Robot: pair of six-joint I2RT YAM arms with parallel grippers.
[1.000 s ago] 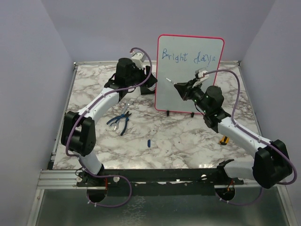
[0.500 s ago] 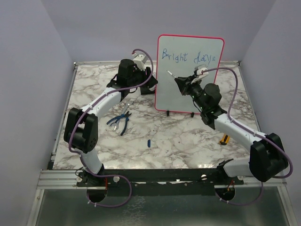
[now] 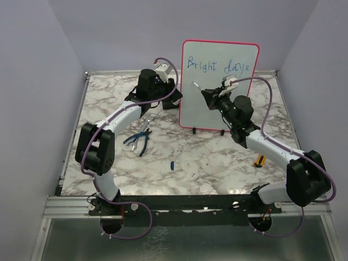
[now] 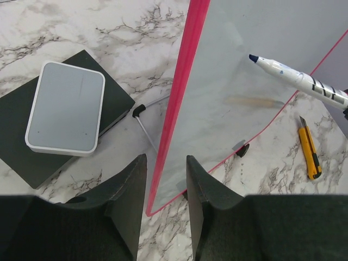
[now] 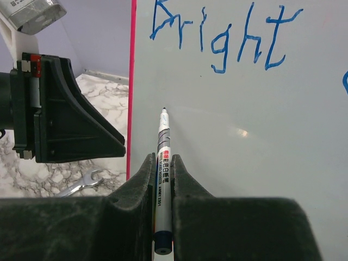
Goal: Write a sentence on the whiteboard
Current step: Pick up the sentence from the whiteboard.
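Observation:
The whiteboard (image 3: 228, 100) stands upright at the back, with a red-pink frame. The sentence (image 3: 220, 65) reads "Bright days" in blue on one top line; the surface below it is blank. My right gripper (image 3: 206, 94) is shut on a white marker (image 5: 165, 149). Its blue tip points at the board just below "Bright" (image 5: 217, 38); I cannot tell if it touches. The marker also shows in the left wrist view (image 4: 299, 81). My left gripper (image 4: 166, 160) is narrowly open and empty, its fingertips just beside the board's left frame edge (image 4: 182, 70).
A white box on a black pad (image 4: 65, 106) lies behind the board's left edge. Blue pliers (image 3: 138, 141), a wrench (image 3: 145, 126) and a small blue cap (image 3: 172, 164) lie front left. A yellow utility knife (image 3: 260, 161) lies right of the board.
My right gripper has carried the marker slightly forward, closer to the board under "Bright". My left gripper has moved slightly down beside the board's left edge.

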